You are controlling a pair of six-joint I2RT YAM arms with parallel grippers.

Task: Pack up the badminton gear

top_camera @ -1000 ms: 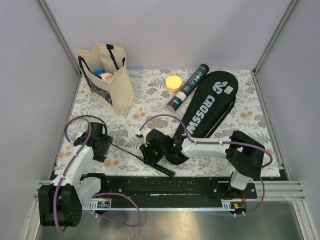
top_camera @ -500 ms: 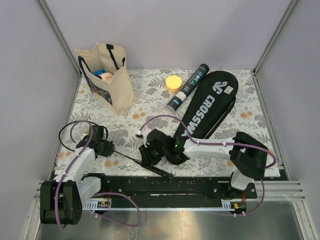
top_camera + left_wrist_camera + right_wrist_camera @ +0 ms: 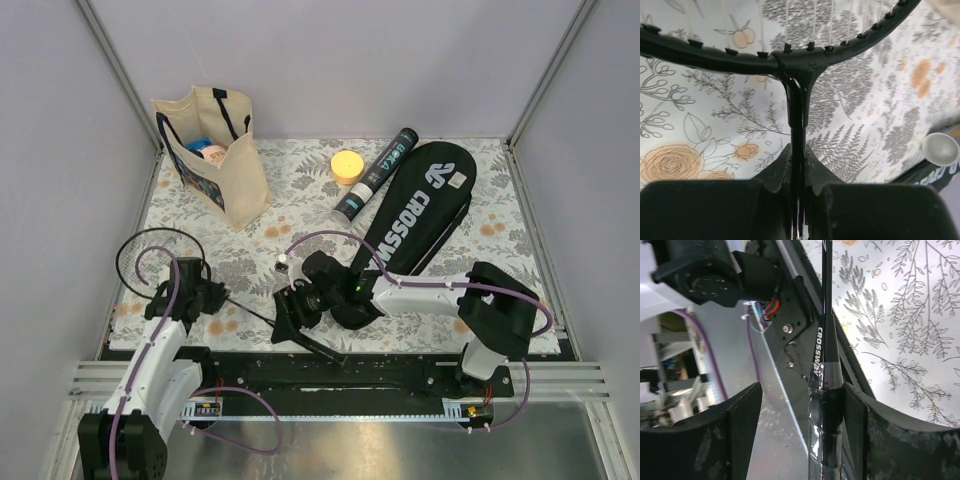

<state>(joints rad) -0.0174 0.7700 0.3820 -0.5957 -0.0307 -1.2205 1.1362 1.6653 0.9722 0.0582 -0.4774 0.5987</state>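
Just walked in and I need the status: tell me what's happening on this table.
Both arms are on one black racket near the table's front edge. The left gripper is shut on its shaft just below the head; the right gripper stands open around the handle. The CROSSWAY cover and the black tube lie at the back, apart from both grippers; the racket is not yet packed.

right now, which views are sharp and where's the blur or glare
top view: even light, sharp throughout, soft shadows on the mat; left wrist: racket shaft crisp, jaws a dark blur at the bottom; right wrist: glare on the handle wrap, lettering readable, jaws soft
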